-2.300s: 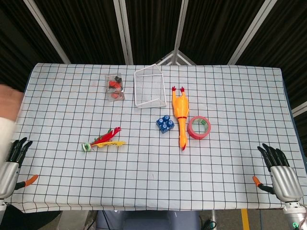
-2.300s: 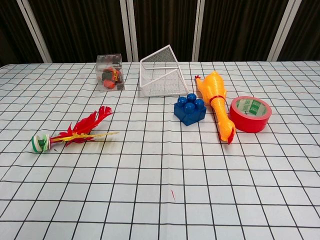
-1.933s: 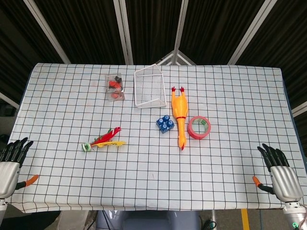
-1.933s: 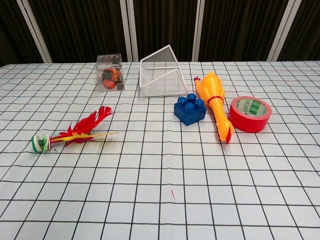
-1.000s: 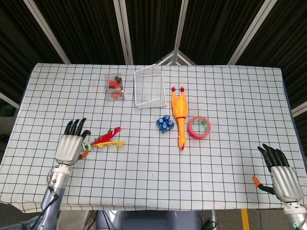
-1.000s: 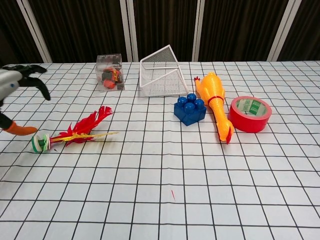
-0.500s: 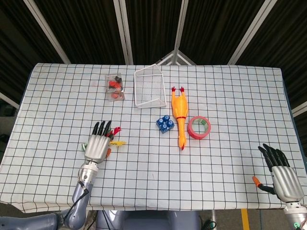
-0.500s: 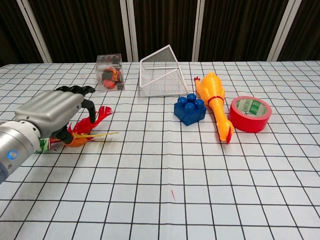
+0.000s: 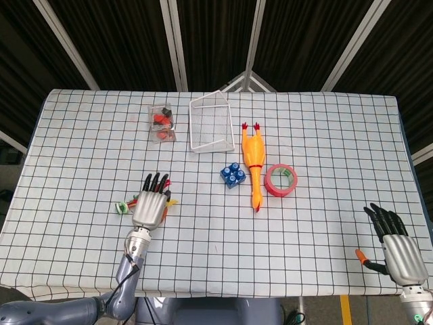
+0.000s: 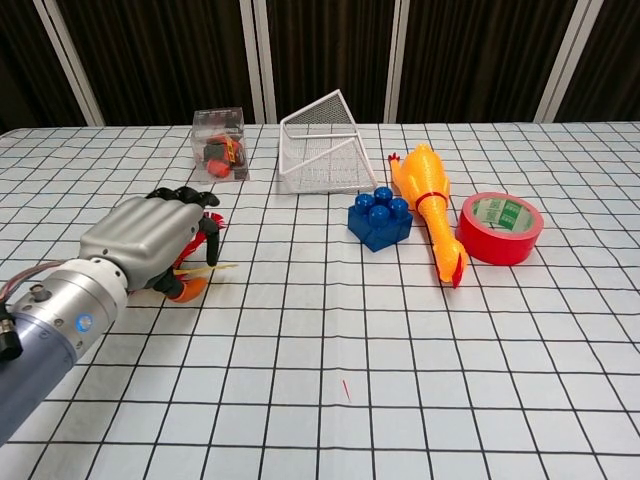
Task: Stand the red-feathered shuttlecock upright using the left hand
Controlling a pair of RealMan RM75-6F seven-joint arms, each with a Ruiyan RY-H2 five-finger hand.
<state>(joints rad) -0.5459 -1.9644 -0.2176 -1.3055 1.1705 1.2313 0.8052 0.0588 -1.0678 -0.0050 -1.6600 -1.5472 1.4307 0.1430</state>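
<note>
We see the left hand [image 9: 149,206] hanging palm-down over the shuttlecock [image 9: 126,204], which lies on its side on the table [image 9: 325,142]; from the head view its green-and-white base pokes out to the left of the hand, and red and yellow feather tips show past the fingers [image 9: 157,183]; in the chest view the fingers [image 10: 190,200] curl down over the feathers and the orange thumb tip sits low beside a yellow quill; we cannot tell whether the hand has actually closed on the shuttlecock or merely covers it. Our right hand [image 9: 398,250] rests at the table's near right corner, fingers spread, holding nothing. Further back stand a clear box [image 9: 161,122] of small parts and, just beside it, a white wire basket [image 9: 212,123]; a blue brick [image 9: 233,175] sits near the rubber chicken [image 9: 254,162], with a red tape roll [image 9: 280,179] touching the chicken's other side.
</note>
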